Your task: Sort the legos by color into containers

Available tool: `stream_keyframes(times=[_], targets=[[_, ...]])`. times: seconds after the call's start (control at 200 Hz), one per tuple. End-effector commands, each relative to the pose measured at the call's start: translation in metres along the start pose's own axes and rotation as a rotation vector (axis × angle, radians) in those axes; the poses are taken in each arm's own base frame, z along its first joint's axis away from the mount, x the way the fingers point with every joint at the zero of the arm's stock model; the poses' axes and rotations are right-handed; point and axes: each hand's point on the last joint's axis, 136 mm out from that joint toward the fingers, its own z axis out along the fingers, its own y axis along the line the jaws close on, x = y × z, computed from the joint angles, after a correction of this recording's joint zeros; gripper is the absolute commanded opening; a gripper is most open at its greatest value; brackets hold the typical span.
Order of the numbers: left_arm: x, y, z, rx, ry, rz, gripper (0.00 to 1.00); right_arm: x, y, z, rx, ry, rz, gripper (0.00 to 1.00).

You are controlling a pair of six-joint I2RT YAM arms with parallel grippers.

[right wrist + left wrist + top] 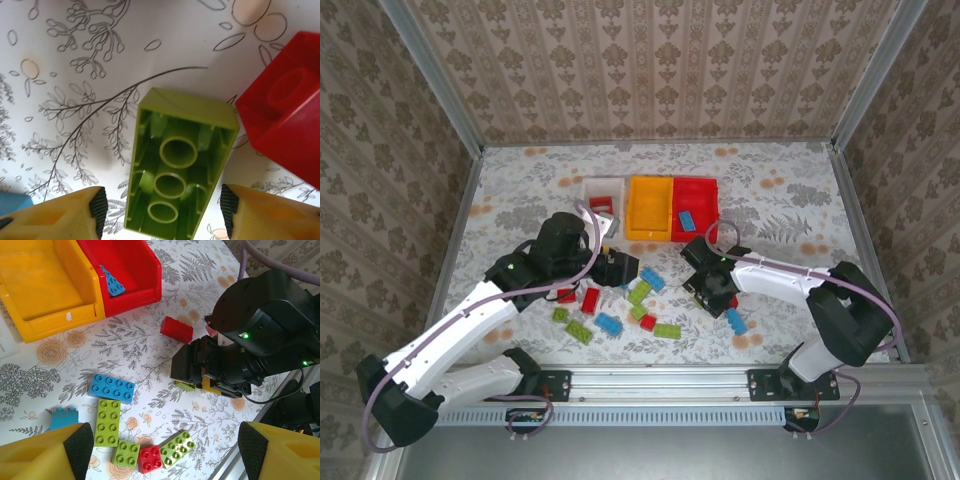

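Three containers stand in a row at the back: white (591, 190), yellow-orange (650, 208) and red (697, 195). A blue lego (112, 284) lies in the red container (142, 265), and a red lego (601, 205) lies in the white one. My left gripper (165, 450) hangs open above lime green legos (107, 422) and a small red lego (150, 459). My right gripper (162, 210) is open, its pads either side of an upturned lime green lego (180, 165) on the table, with small gaps showing.
Loose legos lie scattered between the arms: blue (609, 324), red (590, 298), green (667, 330) and a blue one (735, 321) near the right arm. A red lego (285, 115) lies close beside the upturned green one. Metal rails edge the table.
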Motion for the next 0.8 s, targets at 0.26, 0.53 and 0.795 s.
stream_keyframes(times=[0.26, 0.53, 0.795], targets=[[-0.007, 0.011, -0.016, -0.091, -0.049, -0.019, 0.75, -0.018, 0.036, -0.013, -0.028, -0.089, -0.207, 0.22], [-0.026, 0.035, -0.042, -0.251, -0.147, -0.066, 0.74, -0.017, 0.141, -0.058, -0.167, -0.208, -0.622, 0.23], [-0.016, 0.057, -0.049, -0.376, -0.113, -0.104, 0.73, -0.034, 0.22, -0.034, -0.184, -0.213, -0.738, 0.23]])
